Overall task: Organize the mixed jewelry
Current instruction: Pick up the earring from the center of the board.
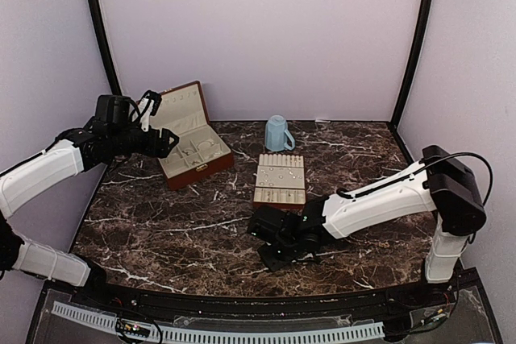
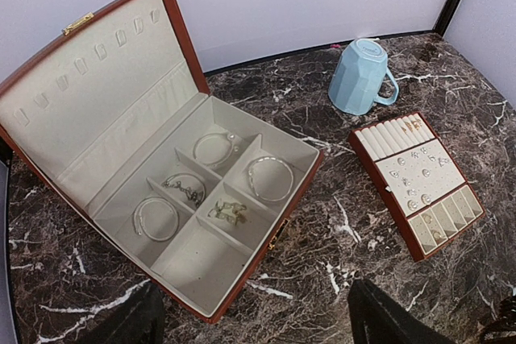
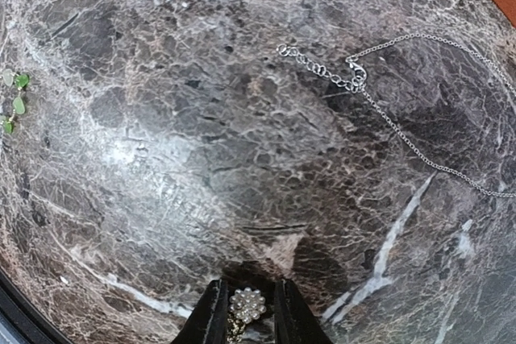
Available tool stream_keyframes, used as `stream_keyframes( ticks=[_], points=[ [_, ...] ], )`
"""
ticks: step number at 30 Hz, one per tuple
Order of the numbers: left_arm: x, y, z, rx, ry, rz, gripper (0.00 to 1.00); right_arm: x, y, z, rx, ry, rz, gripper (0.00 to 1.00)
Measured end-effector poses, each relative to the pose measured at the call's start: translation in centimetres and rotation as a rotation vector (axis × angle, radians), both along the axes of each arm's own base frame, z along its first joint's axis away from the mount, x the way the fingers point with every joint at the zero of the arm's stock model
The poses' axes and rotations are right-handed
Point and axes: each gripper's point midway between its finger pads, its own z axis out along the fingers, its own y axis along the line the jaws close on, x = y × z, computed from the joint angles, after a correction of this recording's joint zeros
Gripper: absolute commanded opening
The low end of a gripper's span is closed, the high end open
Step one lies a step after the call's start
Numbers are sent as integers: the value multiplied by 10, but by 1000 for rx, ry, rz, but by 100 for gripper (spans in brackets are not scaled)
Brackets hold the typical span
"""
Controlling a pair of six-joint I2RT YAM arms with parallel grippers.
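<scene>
Right gripper point(image 3: 248, 289) is down low on the dark brown marble tabletop point(image 3: 201, 159), roughly 6 o'clock from the flat cream slotted tray with a reddish-brown rim point(image 1: 280, 199) in the overhead view. Its jaws are narrow, and a small silvery bead-cluster piece point(image 3: 247, 304) sits right between the fingertips point(image 3: 211, 320), at 6 o'clock in the wrist cam. Can't tell if they're actually pinching it. A thin silver chain point(image 3: 352, 82) lies loose on the marble at 1 to 2 o'clock, and a few tiny green bits point(image 3: 12, 102) sit way off at 9 o'clock.

Left gripper point(image 1: 150, 109) hangs up in the air around 10 o'clock with jaws wide and nothing in them, facing the open reddish-brown cream-lined box point(image 2: 121, 62). Silvery bracelets point(image 2: 270, 176) lie in several of the box's compartments, and tiny silvery earrings point(image 2: 425, 173) are on the tray. The pale blue mug point(image 2: 359, 76) looks upside down, at 12 o'clock from the tray.
</scene>
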Motion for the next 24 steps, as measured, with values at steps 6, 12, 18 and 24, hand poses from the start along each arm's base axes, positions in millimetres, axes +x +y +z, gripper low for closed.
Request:
stream_keyframes(
  ticks=[6, 12, 18, 24],
  points=[
    [0, 0, 0, 0, 0, 0, 81, 3, 2, 0, -14, -16, 13, 17],
    [0, 0, 0, 0, 0, 0, 81, 4, 2, 0, -18, -21, 17, 14],
    [0, 0, 0, 0, 0, 0, 81, 4, 3, 2, -14, -24, 16, 12],
    [0, 0, 0, 0, 0, 0, 81, 9, 3, 8, 4, -32, -6, 12]
  ],
)
